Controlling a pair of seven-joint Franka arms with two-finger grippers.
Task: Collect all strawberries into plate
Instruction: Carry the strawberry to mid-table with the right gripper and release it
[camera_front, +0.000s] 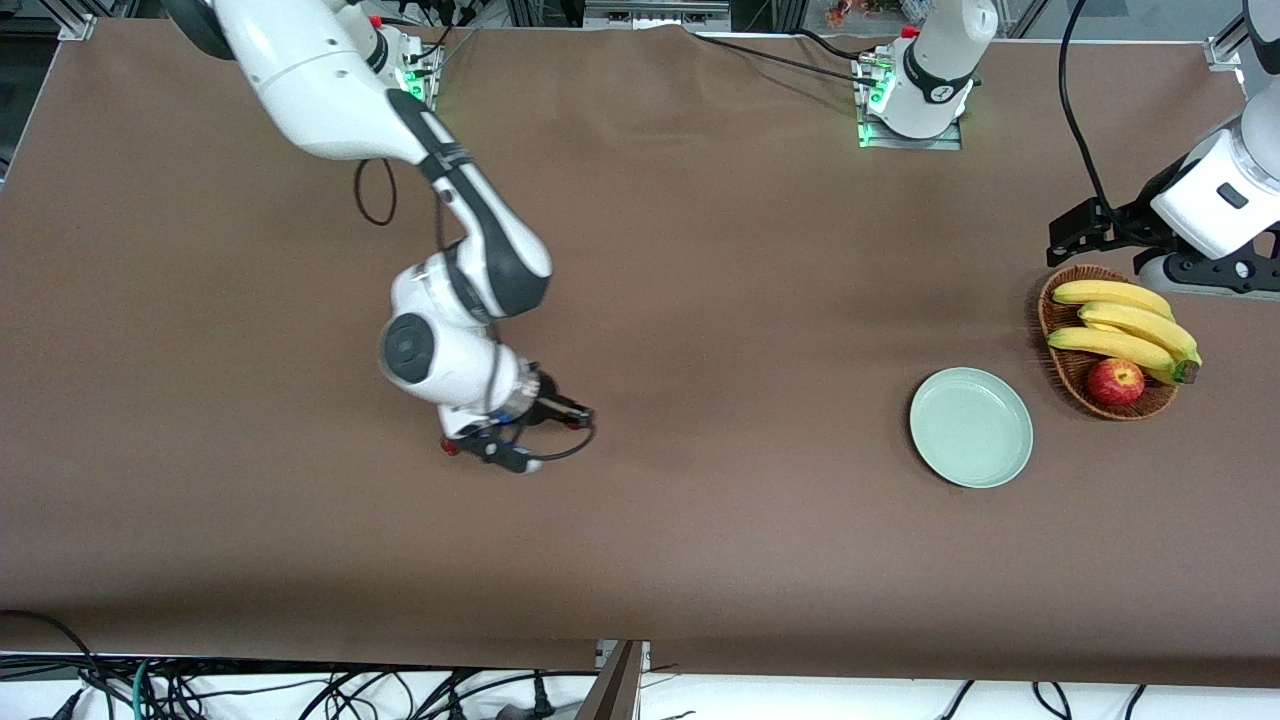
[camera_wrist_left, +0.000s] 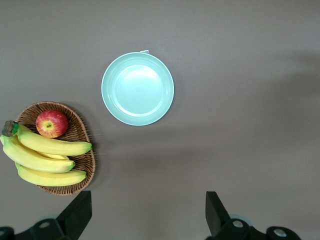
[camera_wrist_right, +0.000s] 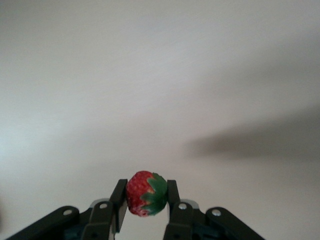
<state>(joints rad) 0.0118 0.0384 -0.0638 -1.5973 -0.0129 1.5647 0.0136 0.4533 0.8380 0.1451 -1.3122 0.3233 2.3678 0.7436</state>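
My right gripper (camera_wrist_right: 145, 200) is shut on a strawberry (camera_wrist_right: 145, 193), red with a green cap, held between the fingertips above bare table. In the front view the right gripper (camera_front: 500, 440) is over the table's middle, toward the right arm's end, and the hand hides the berry. A small red spot (camera_front: 450, 447) shows at the hand's edge; I cannot tell what it is. The mint-green plate (camera_front: 971, 427) is empty and also shows in the left wrist view (camera_wrist_left: 137, 88). My left gripper (camera_wrist_left: 149, 215) is open, empty and high up (camera_front: 1078, 232).
A brown wicker basket (camera_front: 1062, 372) with bananas (camera_front: 1125, 325) and a red apple (camera_front: 1115, 381) stands beside the plate at the left arm's end. It shows in the left wrist view too (camera_wrist_left: 80, 131). Cables hang along the table's front edge.
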